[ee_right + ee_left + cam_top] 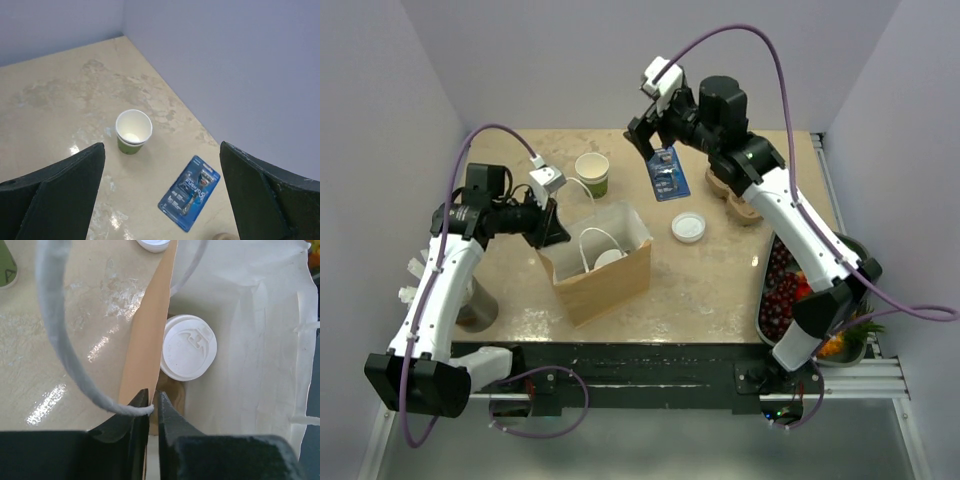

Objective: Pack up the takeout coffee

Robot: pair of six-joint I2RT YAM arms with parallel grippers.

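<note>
The takeout coffee (189,354) stands inside the brown paper bag (610,280); only its round white lid (608,257) shows. My left gripper (153,392) is at the bag's left rim (142,340). Its jaws are a narrow slit apart, with the bag's wall in the slit against the left finger. The white handle cord (65,355) loops past that fingertip. In the top view this gripper (556,228) sits level with the bag's top. My right gripper (161,146) hangs high over the far table, wide open and holding nothing.
An unlidded green-and-cream cup (591,172) stands beyond the bag, with a blue razor pack (667,172) to its right. A loose white lid (688,227) lies right of the bag. Brown cardboard pieces (735,195) and a fruit tray (780,295) are at right, and a dark cup (478,305) at left.
</note>
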